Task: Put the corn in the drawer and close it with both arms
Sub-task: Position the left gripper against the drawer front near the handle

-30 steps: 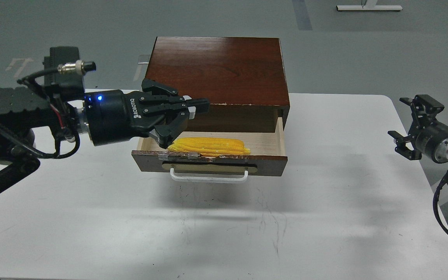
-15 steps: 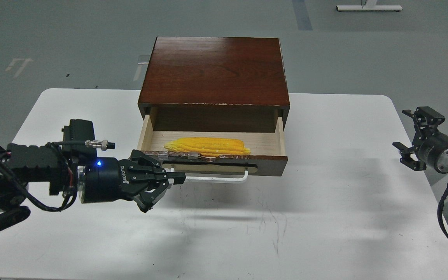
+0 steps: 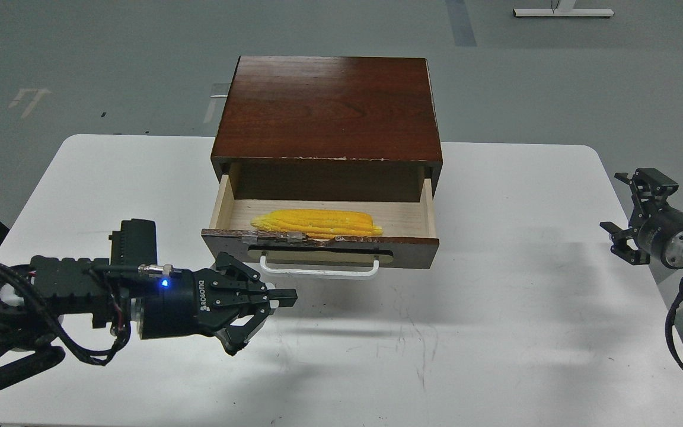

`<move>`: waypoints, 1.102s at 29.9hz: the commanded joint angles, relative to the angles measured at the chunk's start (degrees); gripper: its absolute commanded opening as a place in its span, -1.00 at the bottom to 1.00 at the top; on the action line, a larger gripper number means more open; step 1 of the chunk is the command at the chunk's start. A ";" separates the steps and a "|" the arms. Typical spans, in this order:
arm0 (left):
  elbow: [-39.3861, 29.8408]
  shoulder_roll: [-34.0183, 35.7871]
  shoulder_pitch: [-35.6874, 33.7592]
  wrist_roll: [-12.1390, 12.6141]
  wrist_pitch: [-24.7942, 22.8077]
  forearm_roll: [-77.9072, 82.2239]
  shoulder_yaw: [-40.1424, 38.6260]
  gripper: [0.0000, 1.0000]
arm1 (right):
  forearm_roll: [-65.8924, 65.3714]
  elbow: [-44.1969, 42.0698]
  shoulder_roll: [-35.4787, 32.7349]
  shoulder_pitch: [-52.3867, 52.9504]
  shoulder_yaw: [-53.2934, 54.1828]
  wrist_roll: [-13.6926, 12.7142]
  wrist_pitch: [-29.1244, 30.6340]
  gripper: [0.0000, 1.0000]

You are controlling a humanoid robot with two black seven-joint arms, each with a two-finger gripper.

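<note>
At the far left, the left arm (image 3: 51, 296) is seen reaching in low over a white table (image 3: 495, 332), with a small blue light lit on its wrist. The left gripper (image 3: 267, 305) is held just in front of and below the drawer's left corner; its fingers are closed and nothing is gripped. In the middle, a dark wooden cabinet (image 3: 326, 107) is set on the table, and the drawer (image 3: 318, 249) is pulled out, its white handle (image 3: 318, 270) facing forward. The corn (image 3: 316, 223) is laid lengthwise inside the drawer, close against the front panel. At the far right, the right gripper (image 3: 632, 216) is held beyond the table's edge, well apart from the drawer, with fingers parted and nothing grasped.
</note>
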 commanded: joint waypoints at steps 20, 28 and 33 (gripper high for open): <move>4.02 -0.75 1.71 0.00 0.26 0.09 -0.18 -1.00 | -0.05 -0.09 0.12 -0.52 -0.35 -0.01 -0.01 0.99; 4.98 -2.69 1.63 0.00 0.87 0.09 -0.97 -1.00 | 0.04 -1.05 0.91 -0.43 -1.49 0.08 -0.01 0.99; 6.92 -3.39 1.63 0.14 0.96 0.09 -1.58 -1.00 | 0.04 -1.67 1.53 -0.43 -1.49 0.08 -0.01 0.99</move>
